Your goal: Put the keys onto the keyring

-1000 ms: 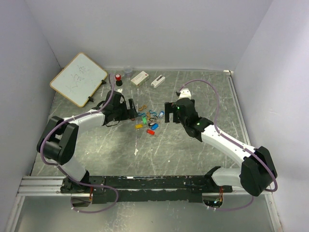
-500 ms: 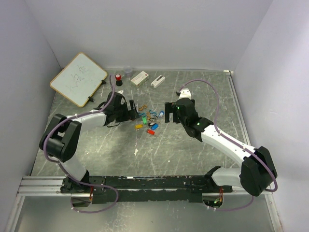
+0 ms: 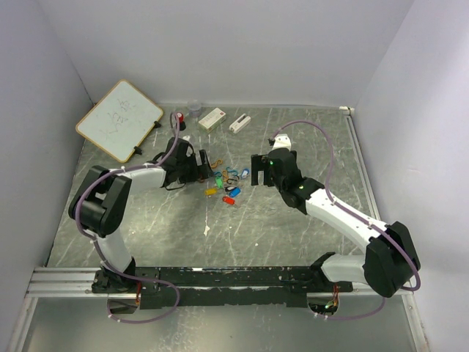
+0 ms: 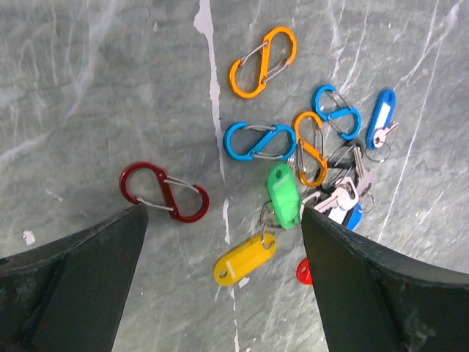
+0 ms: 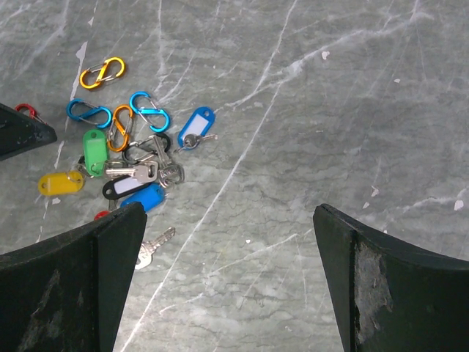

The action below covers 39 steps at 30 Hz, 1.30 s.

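The keys (image 3: 229, 183) lie in a loose pile mid-table. In the left wrist view I see a yellow tag (image 4: 245, 259), a green tag (image 4: 283, 195), a blue tag (image 4: 382, 117) and a red tag (image 4: 304, 272). Several S-shaped keyring clips lie around them: a red clip (image 4: 164, 192), an orange clip (image 4: 262, 61) and a blue clip (image 4: 259, 141). My left gripper (image 4: 223, 214) hangs open over the pile's left edge, its jaws straddling the yellow tag. My right gripper (image 5: 229, 213) stands open to the right of the pile, over bare table, with a loose silver key (image 5: 152, 247) by its left finger.
A small whiteboard (image 3: 119, 119) leans at the back left. A red-capped black cylinder (image 3: 179, 119), a clear cup (image 3: 194, 108) and two white blocks (image 3: 212, 118) stand along the back wall. Walls enclose the grey marbled table (image 3: 308, 139) on three sides.
My left gripper has moved right, closer to the key pile, and its elbow has swung inward. The right arm has not moved. Both grippers stay open.
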{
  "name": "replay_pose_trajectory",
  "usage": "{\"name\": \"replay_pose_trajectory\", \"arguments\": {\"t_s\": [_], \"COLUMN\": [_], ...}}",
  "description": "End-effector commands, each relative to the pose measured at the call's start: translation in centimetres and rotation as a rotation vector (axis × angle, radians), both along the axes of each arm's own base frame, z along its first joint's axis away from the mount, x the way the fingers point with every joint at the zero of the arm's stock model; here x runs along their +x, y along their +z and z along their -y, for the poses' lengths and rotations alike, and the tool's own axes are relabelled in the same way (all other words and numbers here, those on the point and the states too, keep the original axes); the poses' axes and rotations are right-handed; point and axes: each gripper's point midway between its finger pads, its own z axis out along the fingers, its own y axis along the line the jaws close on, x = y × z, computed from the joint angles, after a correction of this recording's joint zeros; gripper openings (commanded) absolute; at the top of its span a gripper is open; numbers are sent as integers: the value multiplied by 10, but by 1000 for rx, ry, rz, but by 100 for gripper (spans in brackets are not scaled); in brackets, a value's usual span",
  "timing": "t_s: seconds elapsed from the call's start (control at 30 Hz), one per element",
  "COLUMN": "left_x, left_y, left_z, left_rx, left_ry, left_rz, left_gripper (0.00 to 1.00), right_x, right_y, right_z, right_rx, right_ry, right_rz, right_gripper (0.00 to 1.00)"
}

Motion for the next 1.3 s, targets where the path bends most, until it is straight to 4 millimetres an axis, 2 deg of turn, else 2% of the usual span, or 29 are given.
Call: {"name": "replay_pose_trajectory", "arguments": {"t_s": [0.0, 0.43, 0.73, 0.93, 1.07, 1.27], "left_x": [8, 32, 28, 19, 17, 18], "left_y": [-3, -13, -11, -13, -17, -15], "left_z": [7, 11, -12, -26, -28, -19], "left_rx": [2, 45, 143, 204, 258, 379], "left_ry": [-20, -23, 26, 44, 43, 29], "left_rz": [1, 6, 25, 33, 39, 92], "left_gripper": [99, 99, 97, 90, 86, 81], "right_x": [5, 7, 7, 7, 7, 6], "right_y": [1, 3, 3, 3, 3, 2], "right_z": [5, 9, 8, 6, 7, 8], "right_rx": [-7, -17, -7, 1, -2, -4], "right_ry": [-18, -23, -22, -16, -18, -21], "right_rz": [19, 18, 18, 16, 18, 16], "right_gripper": [100, 100, 100, 100, 100, 100]}}
